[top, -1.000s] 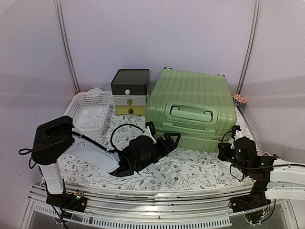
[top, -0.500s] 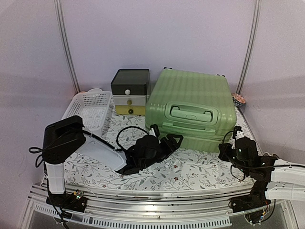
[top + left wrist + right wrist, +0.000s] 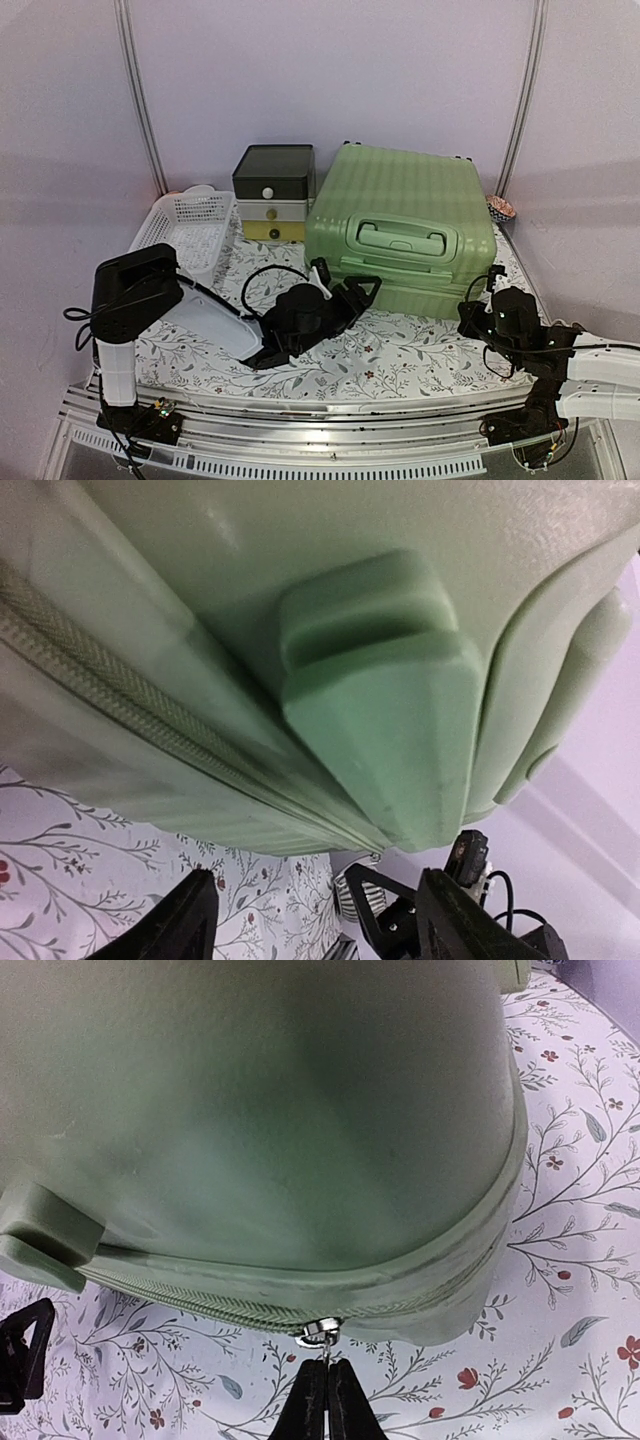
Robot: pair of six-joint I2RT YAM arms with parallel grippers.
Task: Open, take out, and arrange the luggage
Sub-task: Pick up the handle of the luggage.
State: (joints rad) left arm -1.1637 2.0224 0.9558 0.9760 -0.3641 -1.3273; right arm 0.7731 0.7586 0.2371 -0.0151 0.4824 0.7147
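Note:
The light-green luggage (image 3: 405, 225) lies flat at the back right of the table, handle side facing me, zipper closed along its near edge. My right gripper (image 3: 327, 1368) is shut on the silver zipper pull (image 3: 322, 1334) at the luggage's near right corner (image 3: 478, 300). My left gripper (image 3: 360, 290) stands open close to the near left corner of the luggage, with nothing between its fingers (image 3: 185, 920). In the left wrist view the luggage shell (image 3: 250, 600), a moulded foot (image 3: 390, 700) and the zipper line (image 3: 130, 695) fill the frame just beyond the jaws.
A dark-lidded white-and-yellow drawer box (image 3: 274, 192) stands left of the luggage. A white mesh basket (image 3: 190, 232) sits at the far left. A small patterned bowl (image 3: 501, 208) is behind the luggage's right corner. A floral cloth (image 3: 400, 360) covers the table.
My left arm has barely moved, its gripper still close to the luggage's near left corner, with the jaws a little narrower. The right gripper has kept its hold on the zipper pull.

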